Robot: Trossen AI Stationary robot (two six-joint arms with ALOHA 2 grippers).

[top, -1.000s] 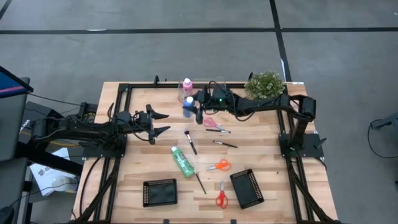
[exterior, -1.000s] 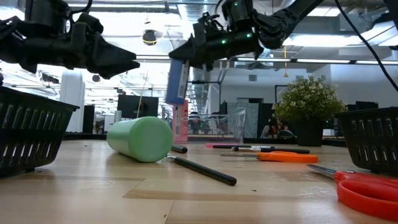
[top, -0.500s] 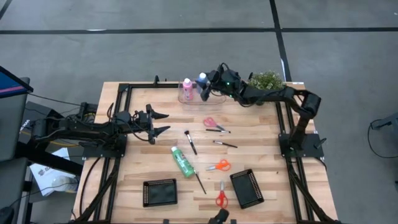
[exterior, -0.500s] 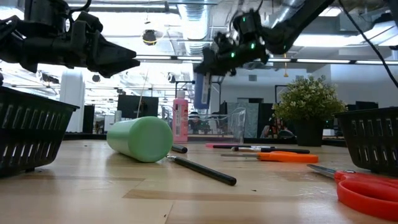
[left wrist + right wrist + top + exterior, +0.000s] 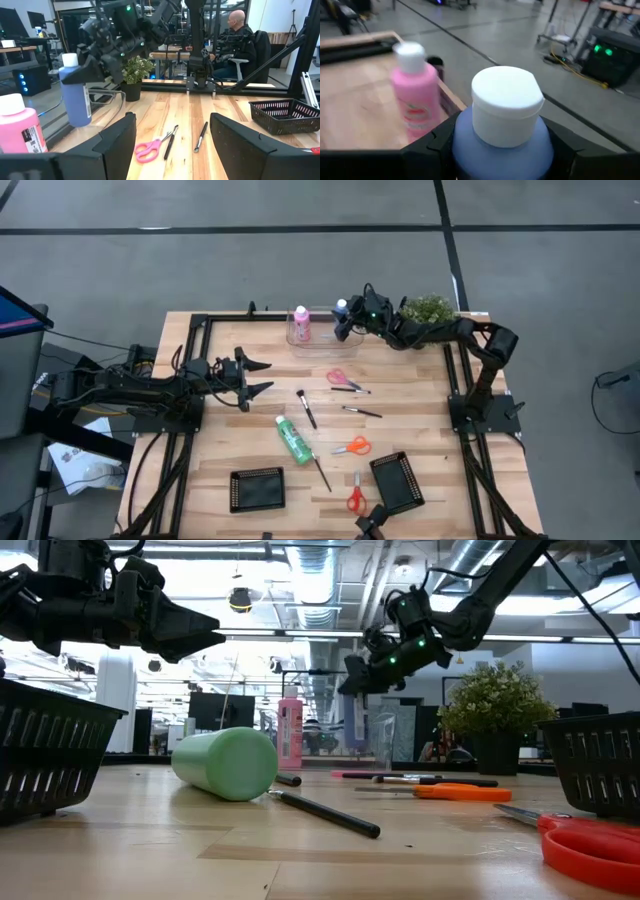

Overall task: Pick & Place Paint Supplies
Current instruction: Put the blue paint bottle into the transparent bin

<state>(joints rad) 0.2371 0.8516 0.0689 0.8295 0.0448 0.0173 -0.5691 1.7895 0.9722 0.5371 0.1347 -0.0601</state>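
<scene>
Now the right gripper (image 5: 345, 317) is clamping the blue bottle (image 5: 76, 93) by its body just under the white cap, holding it upright above the clear container (image 5: 322, 326) at the table's twelve o'clock edge, beside the pink bottle (image 5: 300, 323). It looks light, rigid and smooth-walled, so I'd judge a mid-body squeeze safest against slipping, while the left gripper (image 5: 258, 377) is hanging empty at nine o'clock, jaws spread wide.

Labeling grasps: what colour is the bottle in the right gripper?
Blue with a white cap; the bottle shows best in the right wrist view, clamped in the right gripper.
</scene>
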